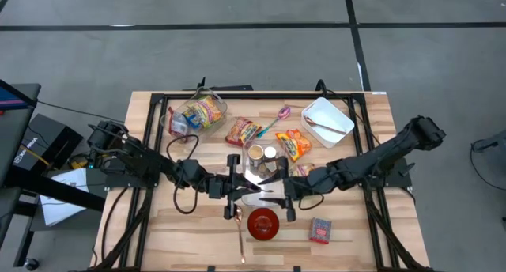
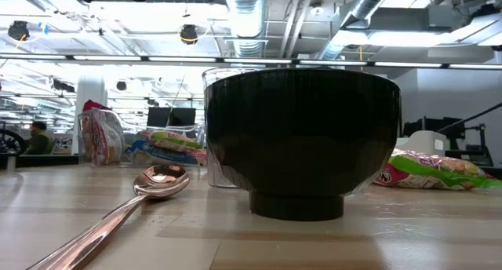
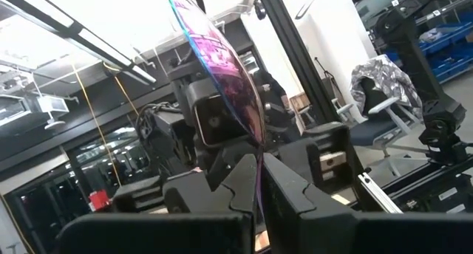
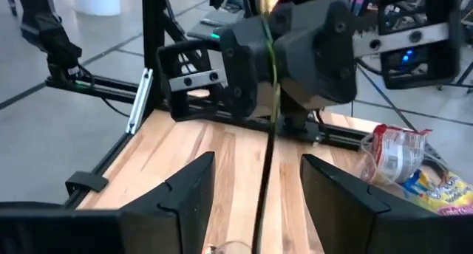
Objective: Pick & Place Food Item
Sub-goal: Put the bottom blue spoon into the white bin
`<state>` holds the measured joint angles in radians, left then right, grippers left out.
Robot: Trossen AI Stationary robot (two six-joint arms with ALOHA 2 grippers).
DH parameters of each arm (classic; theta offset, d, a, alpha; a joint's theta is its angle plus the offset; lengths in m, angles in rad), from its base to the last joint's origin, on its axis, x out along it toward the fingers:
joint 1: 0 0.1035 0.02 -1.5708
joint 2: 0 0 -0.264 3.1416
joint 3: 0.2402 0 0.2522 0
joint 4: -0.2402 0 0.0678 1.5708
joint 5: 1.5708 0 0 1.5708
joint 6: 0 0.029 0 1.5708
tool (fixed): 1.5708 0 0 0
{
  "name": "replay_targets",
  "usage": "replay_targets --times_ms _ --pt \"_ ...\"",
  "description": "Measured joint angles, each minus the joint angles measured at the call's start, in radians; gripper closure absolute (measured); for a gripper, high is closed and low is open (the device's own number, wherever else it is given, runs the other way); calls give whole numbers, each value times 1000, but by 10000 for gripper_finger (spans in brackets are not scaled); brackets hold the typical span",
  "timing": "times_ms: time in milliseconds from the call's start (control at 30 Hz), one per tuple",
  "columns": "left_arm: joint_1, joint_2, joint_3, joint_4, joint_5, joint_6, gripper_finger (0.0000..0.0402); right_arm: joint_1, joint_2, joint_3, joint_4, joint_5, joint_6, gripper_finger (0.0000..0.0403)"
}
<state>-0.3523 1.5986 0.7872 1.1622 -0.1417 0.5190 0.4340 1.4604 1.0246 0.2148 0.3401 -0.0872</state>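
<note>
A thin, shiny metal spoon hangs over the middle of the table, above a clear tub (image 1: 265, 157) and near a bowl (image 1: 263, 223) that is red inside. My left gripper (image 1: 242, 189) is shut on it. The left wrist view shows the spoon, purple and glossy. My right gripper (image 4: 259, 191) faces the left one, open. One of its fingers stands on each side of the spoon's edge (image 4: 267, 114), and I see no touch. In the high view, the right gripper (image 1: 281, 194) is just right of the spoon. My left gripper pinches the metal spoon (image 3: 258, 162) between its two fingers. It comes from the table's left, roughly level. The spoon sticks out past the fingertips (image 3: 284, 182), clear of the table.
A copper spoon (image 1: 239, 224) lies left of the bowl. Snack packets (image 1: 243, 131) (image 1: 295, 144) (image 1: 320, 230), a clear container of snacks (image 1: 198, 114), a purple spoon (image 1: 281, 114) and a white tray (image 1: 326, 120) lie around. The low view shows the dark bowl (image 2: 302, 144) close up.
</note>
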Motion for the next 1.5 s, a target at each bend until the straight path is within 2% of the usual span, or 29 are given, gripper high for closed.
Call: replay_targets --times_ms 400,1133,1500 --pt "0 0 0 -14 0 0 399 -12 14 6 4 5 5 217" --pt "0 0 0 -37 -10 0 399 12 -29 5 -65 13 1 393" --pt "0 0 0 -42 -11 0 387 18 -29 5 -72 29 1 400"
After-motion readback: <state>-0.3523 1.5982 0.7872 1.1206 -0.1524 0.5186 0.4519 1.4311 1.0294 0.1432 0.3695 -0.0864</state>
